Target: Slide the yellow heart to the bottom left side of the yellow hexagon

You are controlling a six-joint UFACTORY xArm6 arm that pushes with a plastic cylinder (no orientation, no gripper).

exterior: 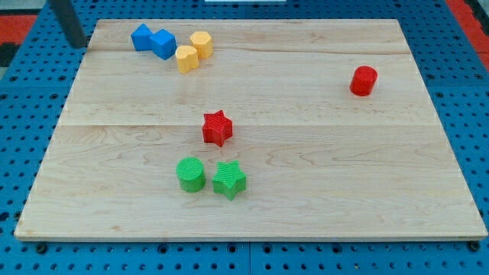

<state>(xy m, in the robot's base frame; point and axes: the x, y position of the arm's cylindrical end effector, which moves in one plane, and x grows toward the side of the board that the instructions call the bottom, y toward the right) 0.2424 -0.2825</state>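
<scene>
My tip (76, 43) is at the view's top-left corner, off the wooden table (321, 191) edge and well apart from every block — moving but kept clear, I judge, so that nothing gets nudged by accident. There are no fingers on this rod, so it neither opens nor closes and has hold of nothing. The yellow heart (186, 58) lies near the view's top left, touching or all but touching the yellow hexagon (202, 43) on that block's lower-left flank, which looks to me like the placement the task asks for, or very close to it. Just to the view's left of the pair sit two blue blocks (153, 40), pressed together; their exact shapes are hard to make out. Mid-table is a red star (217, 128), below it a green cylinder (190, 173) beside a green star (229, 179), and a red cylinder (364, 80) stands alone at the view's right. No brand, label or writing can be read anywhere.
</scene>
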